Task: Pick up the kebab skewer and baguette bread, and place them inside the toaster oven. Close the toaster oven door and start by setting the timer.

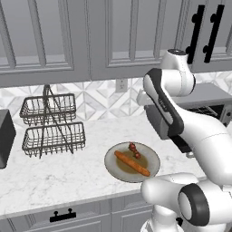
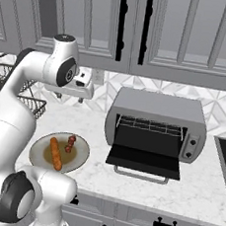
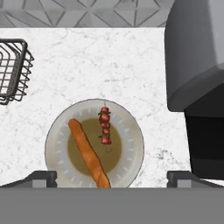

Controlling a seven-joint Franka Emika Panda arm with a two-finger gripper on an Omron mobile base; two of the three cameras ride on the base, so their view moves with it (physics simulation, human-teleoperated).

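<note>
The arm (image 2: 15, 118) rises from its base, bends back at a dark elbow and reaches up to a high wrist, where the hand turns to point straight down. In the left base view the arm (image 1: 190, 122) arcs up from the lower right the same way. The gripper (image 3: 112, 177) hangs high with its jaws spread wide and nothing between them; one fingertip (image 3: 40, 177) shows near each bottom corner of the hand view.
</note>
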